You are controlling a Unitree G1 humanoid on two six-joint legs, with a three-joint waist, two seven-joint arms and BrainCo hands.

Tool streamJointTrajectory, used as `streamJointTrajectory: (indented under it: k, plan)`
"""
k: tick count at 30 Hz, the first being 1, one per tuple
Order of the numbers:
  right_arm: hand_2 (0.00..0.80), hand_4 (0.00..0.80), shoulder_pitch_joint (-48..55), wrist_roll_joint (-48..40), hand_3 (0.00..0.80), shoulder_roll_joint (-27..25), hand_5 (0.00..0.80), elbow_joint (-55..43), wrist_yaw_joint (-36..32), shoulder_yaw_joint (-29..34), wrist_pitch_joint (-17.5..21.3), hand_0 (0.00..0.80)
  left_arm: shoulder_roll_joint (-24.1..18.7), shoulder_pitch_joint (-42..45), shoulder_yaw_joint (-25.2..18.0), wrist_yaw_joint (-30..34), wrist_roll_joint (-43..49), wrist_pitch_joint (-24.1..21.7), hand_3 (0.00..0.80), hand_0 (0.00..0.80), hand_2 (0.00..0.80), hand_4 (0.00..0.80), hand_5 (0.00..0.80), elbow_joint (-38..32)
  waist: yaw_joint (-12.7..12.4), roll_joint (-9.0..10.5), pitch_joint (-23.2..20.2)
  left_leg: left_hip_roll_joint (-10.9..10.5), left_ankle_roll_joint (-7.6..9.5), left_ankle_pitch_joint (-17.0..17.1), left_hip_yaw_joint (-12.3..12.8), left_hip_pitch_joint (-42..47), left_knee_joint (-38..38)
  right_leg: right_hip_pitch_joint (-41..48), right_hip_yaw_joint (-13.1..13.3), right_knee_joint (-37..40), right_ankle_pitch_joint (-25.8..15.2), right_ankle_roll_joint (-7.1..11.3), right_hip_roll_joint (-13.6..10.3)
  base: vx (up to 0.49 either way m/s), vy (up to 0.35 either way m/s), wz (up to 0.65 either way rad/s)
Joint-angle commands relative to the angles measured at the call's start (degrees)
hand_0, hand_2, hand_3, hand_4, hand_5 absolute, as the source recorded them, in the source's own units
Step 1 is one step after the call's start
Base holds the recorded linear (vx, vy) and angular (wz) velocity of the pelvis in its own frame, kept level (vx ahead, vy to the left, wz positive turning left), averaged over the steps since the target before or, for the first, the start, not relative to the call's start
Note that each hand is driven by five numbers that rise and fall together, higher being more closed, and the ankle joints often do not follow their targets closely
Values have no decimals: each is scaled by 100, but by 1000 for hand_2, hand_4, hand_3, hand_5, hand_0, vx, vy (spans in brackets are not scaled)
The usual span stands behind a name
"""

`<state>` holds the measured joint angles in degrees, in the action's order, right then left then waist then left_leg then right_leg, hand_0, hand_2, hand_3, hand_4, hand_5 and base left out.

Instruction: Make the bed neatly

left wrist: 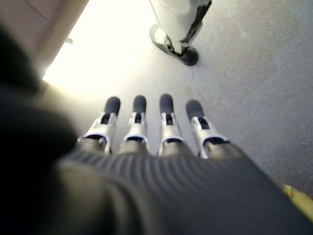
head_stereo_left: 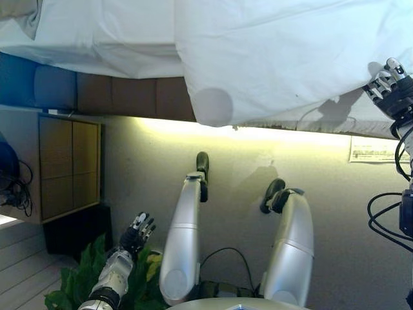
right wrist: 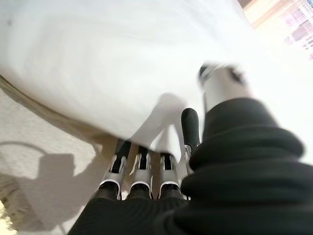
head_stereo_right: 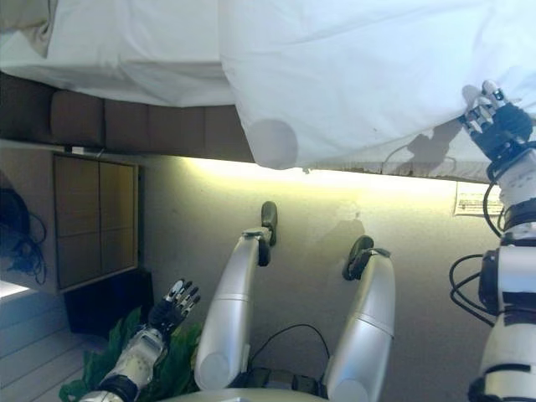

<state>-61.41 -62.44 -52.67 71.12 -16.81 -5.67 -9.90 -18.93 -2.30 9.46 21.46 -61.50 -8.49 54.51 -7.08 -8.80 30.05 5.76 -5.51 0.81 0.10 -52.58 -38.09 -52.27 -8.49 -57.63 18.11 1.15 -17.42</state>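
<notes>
White blanket [head_stereo_left: 277,58] is seen lying over the bed [head_stereo_left: 129,95], and its edge hangs down past the side of the bed toward the floor [head_stereo_left: 245,174]. At that hanging edge, on the right, the right hand [head_stereo_right: 490,117] is held against the cloth. In the right wrist view some fingers [right wrist: 142,164] are tucked under the edge and one fingertip lies on top, but the cloth is not pinched yet. The left hand [head_stereo_left: 137,234] is kept low and far from the bed, above a green plant [head_stereo_left: 77,278], with its fingers straight and nothing in it. A wooden cabinet [head_stereo_left: 68,165] stands beside the bed. A thin grip could be lost if the blanket is pulled fast, and the edge would drop back. With only one side pulled, the blanket could be left crooked
</notes>
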Motion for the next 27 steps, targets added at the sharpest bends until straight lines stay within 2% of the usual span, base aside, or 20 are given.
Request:
streamJointTrajectory:
  k: [1,7,16,27]
  plan:
    - [800,800,-233,-138,800,-482,800,-388,-312,17,430,800,-56,466,-30,60,192,-128,0,0,0,0,0,-37,52,-185,-28,307,54,-400,66,402,22,80,372,603,-692,103,42,0,0,0]
    - [800,800,-171,-148,800,-385,800,-437,-243,88,542,800,-61,410,-34,-11,209,-101,0,0,0,0,0,-47,53,-151,-29,323,41,-383,85,551,105,254,325,738,-713,117,56,0,0,0]
    - [800,800,-42,-184,800,-333,800,-398,-362,106,466,800,-104,349,-38,-4,159,-168,0,0,0,0,0,18,54,-39,-64,384,-16,-344,161,1024,435,734,164,1125,-752,147,44,-23,-5,1]
    - [800,800,538,-204,800,171,800,-393,-885,201,112,800,-138,114,44,-31,278,-358,0,0,0,0,0,28,-13,314,-541,448,-134,-288,328,2005,1071,1867,-164,2007,-907,295,-36,33,13,-1]
